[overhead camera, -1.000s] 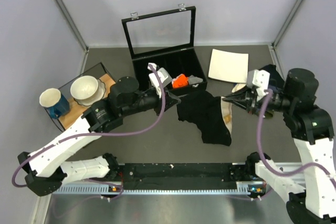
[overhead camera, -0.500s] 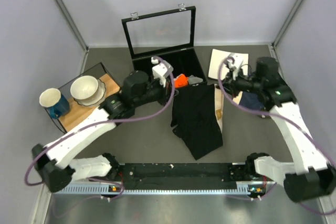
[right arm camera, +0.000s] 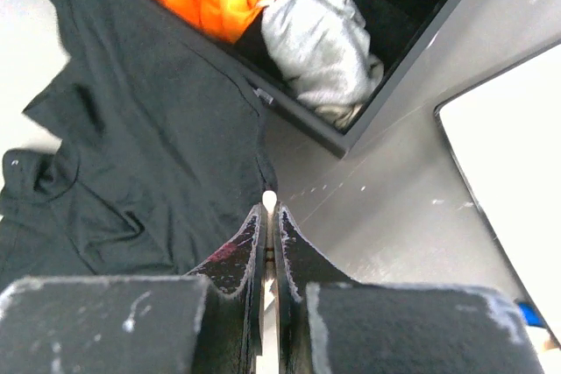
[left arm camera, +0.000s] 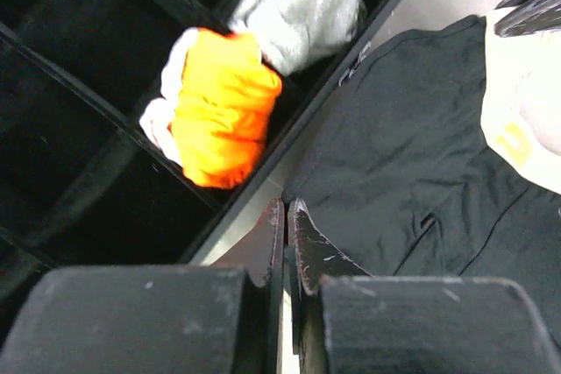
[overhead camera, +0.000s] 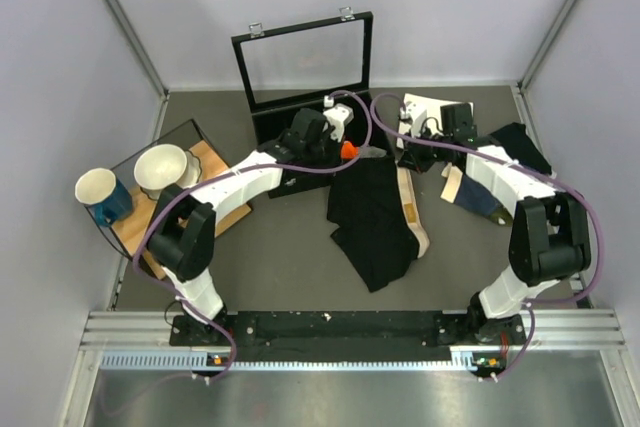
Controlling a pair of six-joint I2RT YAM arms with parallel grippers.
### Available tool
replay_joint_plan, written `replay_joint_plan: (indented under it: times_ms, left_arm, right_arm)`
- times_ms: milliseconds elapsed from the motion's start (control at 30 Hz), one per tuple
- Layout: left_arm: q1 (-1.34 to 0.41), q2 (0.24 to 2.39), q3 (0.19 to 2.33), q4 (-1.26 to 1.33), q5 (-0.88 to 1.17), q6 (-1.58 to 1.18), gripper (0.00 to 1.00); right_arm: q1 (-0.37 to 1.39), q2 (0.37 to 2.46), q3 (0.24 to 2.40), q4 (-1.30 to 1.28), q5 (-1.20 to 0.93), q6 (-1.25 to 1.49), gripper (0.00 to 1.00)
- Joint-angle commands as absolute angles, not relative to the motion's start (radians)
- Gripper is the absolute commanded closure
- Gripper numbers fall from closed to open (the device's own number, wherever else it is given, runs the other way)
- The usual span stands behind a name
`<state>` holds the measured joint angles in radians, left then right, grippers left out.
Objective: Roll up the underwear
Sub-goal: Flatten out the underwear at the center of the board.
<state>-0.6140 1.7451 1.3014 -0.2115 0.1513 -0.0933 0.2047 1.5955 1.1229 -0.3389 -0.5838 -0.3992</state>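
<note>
The black underwear [overhead camera: 375, 222] is held up by its far edge in front of the case, its pale beige waistband [overhead camera: 410, 209] along the right edge. My left gripper [overhead camera: 342, 169] is shut on its far left corner, just outside the case's front wall; the left wrist view shows the fingertips [left arm camera: 287, 209] pinching black fabric [left arm camera: 412, 146]. My right gripper [overhead camera: 400, 165] is shut on the far right corner. In the right wrist view a pale bit of waistband pokes out between the tips [right arm camera: 269, 201], with the black fabric [right arm camera: 149, 146] to the left.
The open black case [overhead camera: 305, 62] stands behind the underwear, holding an orange cloth roll [overhead camera: 348, 150] and a grey cloth [right arm camera: 320, 45]. A white plate [overhead camera: 440, 112] and a navy garment [overhead camera: 487, 197] lie on the right. A board with a bowl [overhead camera: 165, 169] and a mug [overhead camera: 100, 192] is on the left.
Both arms have stretched out toward the case, carrying the underwear's far corners with them. The underwear went from high up to lower down, its far edge now at the case front.
</note>
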Motion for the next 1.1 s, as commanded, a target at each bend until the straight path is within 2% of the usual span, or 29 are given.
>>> replay_joint_plan:
  times_ms: [0, 300, 400, 433, 500, 533, 567, 733, 800, 833, 867, 900, 933, 967, 1067]
  left_arm:
    - [-0.615, 1.669, 1.353, -0.179, 0.103, -0.038, 1.0]
    - [-0.609, 1.58, 1.293, -0.215, 0.032, 0.035, 1.0]
    - [-0.607, 1.604, 1.307, -0.248, 0.043, 0.026, 1.0]
    - [-0.607, 1.609, 1.313, -0.258, 0.041, 0.015, 1.0]
    - [-0.607, 1.611, 1.328, -0.281, 0.019, 0.003, 0.95]
    - [-0.607, 1.606, 1.331, -0.287, 0.008, 0.003, 0.88]
    - [-0.607, 1.598, 1.335, -0.29, -0.036, -0.023, 0.77]
    - [-0.606, 1.505, 1.333, -0.328, -0.144, -0.032, 0.56]
    - [-0.603, 1.455, 1.328, -0.344, -0.152, -0.029, 0.5]
    - [-0.601, 1.434, 1.324, -0.362, -0.14, -0.022, 0.49]
    - [-0.601, 1.39, 1.306, -0.37, -0.096, -0.02, 0.49]
    - [-0.6, 1.362, 1.287, -0.373, -0.053, -0.017, 0.48]
    - [-0.6, 1.333, 1.263, -0.373, -0.005, -0.008, 0.48]
    - [-0.6, 1.275, 1.197, -0.355, 0.173, -0.006, 0.48]
    - [-0.641, 1.175, 1.026, -0.284, 0.317, -0.034, 0.52]
  right_arm:
    - [0.213, 1.611, 1.21, -0.275, -0.613, -0.422, 1.0]
    - [0.215, 1.618, 1.198, -0.275, -0.697, -0.396, 1.0]
    - [0.215, 1.621, 1.203, -0.291, -0.666, -0.388, 0.86]
    - [0.216, 1.615, 1.206, -0.304, -0.657, -0.388, 0.74]
    - [0.216, 1.577, 1.209, -0.333, -0.623, -0.403, 0.63]
    - [0.216, 1.557, 1.204, -0.339, -0.611, -0.413, 0.54]
    - [0.216, 1.536, 1.186, -0.341, -0.583, -0.426, 0.5]
    - [0.215, 1.337, 1.086, -0.42, -0.568, -0.509, 0.35]
    - [0.216, 1.286, 1.063, -0.519, -0.658, -0.676, 0.3]
    - [0.216, 1.261, 1.052, -0.605, -0.699, -0.774, 0.24]
    - [0.216, 1.221, 1.023, -0.756, -0.76, -0.999, 0.22]
    - [0.216, 1.201, 0.999, -0.825, -0.771, -1.106, 0.2]
    - [0.215, 1.181, 0.926, -0.856, -0.77, -1.193, 0.16]
    - [0.216, 1.145, 0.886, -0.868, -0.746, -1.312, 0.14]
    - [0.216, 1.103, 0.749, -0.868, -0.713, -1.499, 0.14]
